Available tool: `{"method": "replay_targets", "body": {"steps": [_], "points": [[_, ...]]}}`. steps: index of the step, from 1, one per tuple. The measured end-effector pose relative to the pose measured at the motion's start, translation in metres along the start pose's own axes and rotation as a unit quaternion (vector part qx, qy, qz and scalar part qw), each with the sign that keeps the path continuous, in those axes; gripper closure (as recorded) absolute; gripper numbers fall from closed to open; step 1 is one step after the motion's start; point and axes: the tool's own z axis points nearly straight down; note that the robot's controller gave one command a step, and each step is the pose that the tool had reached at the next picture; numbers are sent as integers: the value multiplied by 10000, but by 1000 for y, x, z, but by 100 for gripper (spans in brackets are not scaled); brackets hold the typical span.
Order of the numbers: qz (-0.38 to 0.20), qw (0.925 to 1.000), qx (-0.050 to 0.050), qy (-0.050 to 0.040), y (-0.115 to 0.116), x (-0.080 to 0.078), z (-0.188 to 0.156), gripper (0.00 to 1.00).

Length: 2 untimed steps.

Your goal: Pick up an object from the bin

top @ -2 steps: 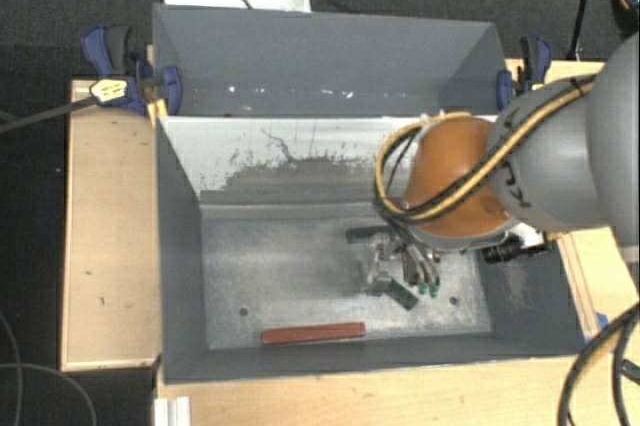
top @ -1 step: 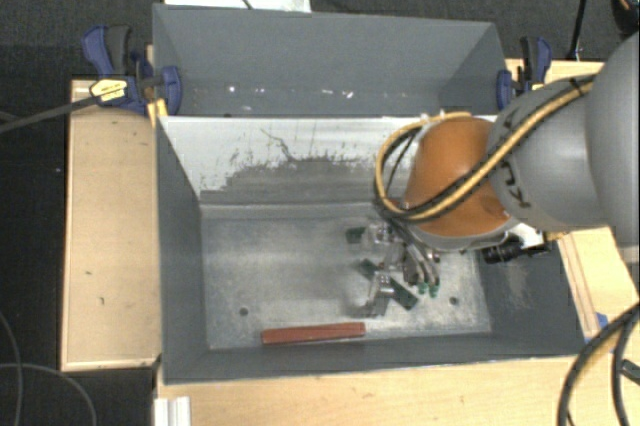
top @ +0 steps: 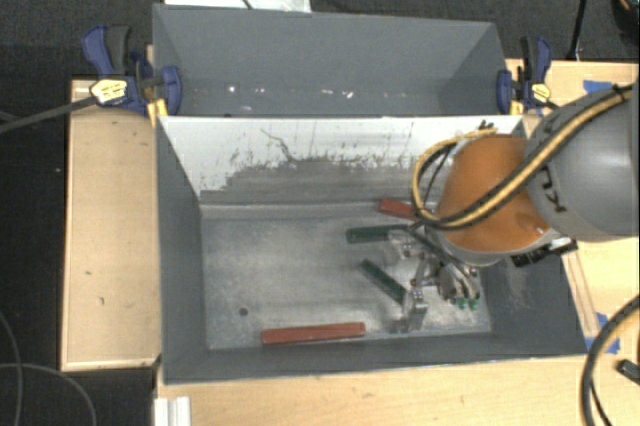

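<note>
From my station I see the arm (top: 592,176) reaching into the grey metal bin (top: 181,244) from the right. Its orange cover (top: 482,196) hangs over the right half of the floor, with black and yellow cables (top: 524,176) looped across it. The tool (top: 412,310) points down at the floor near the right front corner. I cannot tell whether it is apart or together, because its tip is a tangle of metal against the grey floor, and I see nothing clamped in it.

The nearest thing to it is a short dark green stick (top: 382,280). It lies slantwise on the floor just left of the tool, with its lower end close beside the tip. I cannot say whether the two touch. A second dark green stick (top: 371,235) lies almost level a little farther back, near the middle of the floor. Behind that, close to the foot of the scratched back wall, a small red piece (top: 394,207) pokes out from under the orange cover.

A long flat red-brown bar (top: 313,334) lies along the front wall, left of the tool and apart from it. There is a small green bit (top: 466,302) just right of the tool, but I cannot make out what it is.
</note>
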Motion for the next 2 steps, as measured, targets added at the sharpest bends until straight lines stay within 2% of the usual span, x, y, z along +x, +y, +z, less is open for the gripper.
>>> {"method": "replay_targets", "body": {"steps": [1, 2], "points": [[15, 10000, -11, -6, 2, 0, 0, 100], [-471, 9989, 1, -68, -9, 5, -157, 100]]}}
